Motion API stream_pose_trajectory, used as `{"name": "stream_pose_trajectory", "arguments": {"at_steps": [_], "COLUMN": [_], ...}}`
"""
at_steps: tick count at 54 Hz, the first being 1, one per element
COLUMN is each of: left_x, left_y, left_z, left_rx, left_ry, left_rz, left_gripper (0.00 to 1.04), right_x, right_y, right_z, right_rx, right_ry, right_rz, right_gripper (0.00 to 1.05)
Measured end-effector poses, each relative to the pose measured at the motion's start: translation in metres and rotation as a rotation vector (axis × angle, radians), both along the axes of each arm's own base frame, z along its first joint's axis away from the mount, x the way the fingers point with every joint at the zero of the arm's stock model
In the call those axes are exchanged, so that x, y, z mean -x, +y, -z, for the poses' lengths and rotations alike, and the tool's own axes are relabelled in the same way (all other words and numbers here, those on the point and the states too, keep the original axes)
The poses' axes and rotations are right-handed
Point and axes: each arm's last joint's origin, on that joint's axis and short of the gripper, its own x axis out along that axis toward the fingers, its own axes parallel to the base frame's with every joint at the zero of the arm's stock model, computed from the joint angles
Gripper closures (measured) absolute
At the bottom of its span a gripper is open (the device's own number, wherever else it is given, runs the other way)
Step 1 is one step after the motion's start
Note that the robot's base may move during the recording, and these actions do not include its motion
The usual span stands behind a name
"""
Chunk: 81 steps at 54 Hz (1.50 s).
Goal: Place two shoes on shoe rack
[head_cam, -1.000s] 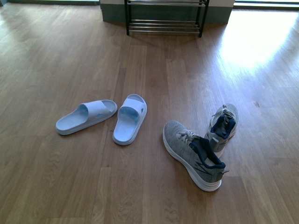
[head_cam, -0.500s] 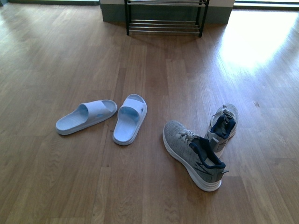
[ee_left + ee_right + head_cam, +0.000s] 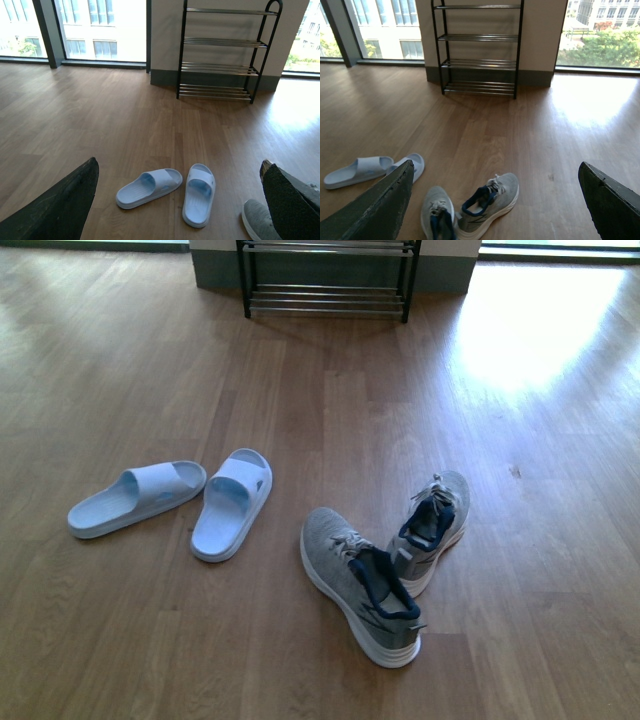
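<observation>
Now the sneakers [image 3: 335,550] and slides [image 3: 232,505] sit further left in the front view than a moment ago; the base is probably repositioning. The left claw [image 3: 179,167] and right claw [image 3: 495,165] gape wide and hold nothing. The sneakers lie just below the right claw, with the rack [image 3: 325,300] well beyond.

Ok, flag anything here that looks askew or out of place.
Nothing damaged, but neither pair sits neatly. The grey sneakers form a V, heels close, toes splayed. The pale blue slides meet near the toes, heels fanned apart. All lie off the shoe rack.
</observation>
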Motion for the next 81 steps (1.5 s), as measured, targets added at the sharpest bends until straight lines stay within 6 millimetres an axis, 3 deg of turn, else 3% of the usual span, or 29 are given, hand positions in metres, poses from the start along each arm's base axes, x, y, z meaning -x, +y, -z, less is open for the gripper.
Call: {"name": "stream_pose_trajectory", "arguments": {"at_steps": [81], "left_x": [0.0000], "left_y": [-0.0001], "left_z": [0.0000], "left_rx": [0.000], "left_ry": [0.000], "left_rz": [0.002], "left_gripper": [0.09], "right_x": [0.0000], "right_y": [-0.0001], "right_z": [0.0000], "right_rx": [0.000], "right_ry": [0.000], "right_rz": [0.005], "right_gripper": [0.09]}}
